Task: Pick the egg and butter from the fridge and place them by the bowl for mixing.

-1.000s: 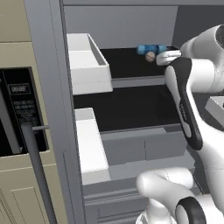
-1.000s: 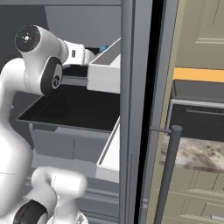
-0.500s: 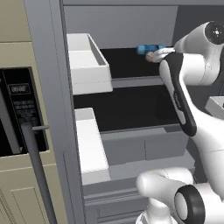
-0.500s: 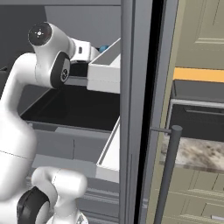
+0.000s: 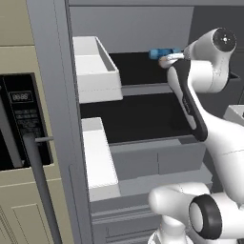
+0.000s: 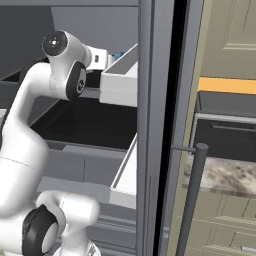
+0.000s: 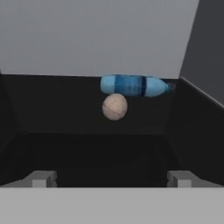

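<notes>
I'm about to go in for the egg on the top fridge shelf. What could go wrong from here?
The egg sits right in front of a blue bottle lying on its side. Pushing in too far could knock the bottle or roll the egg away. The open gripper is not yet around the egg, and a round egg may slip from the fingers.

Open run along the top shelf
Bare black shelf (image 7: 87,148) leads to the egg (image 7: 115,106); blue bottle (image 7: 133,85) lies just behind it.

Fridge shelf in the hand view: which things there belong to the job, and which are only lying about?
For the job:
- egg, on the dark shelf
- fridge itself

Only lying about:
- blue bottle, on its side behind the egg
</notes>
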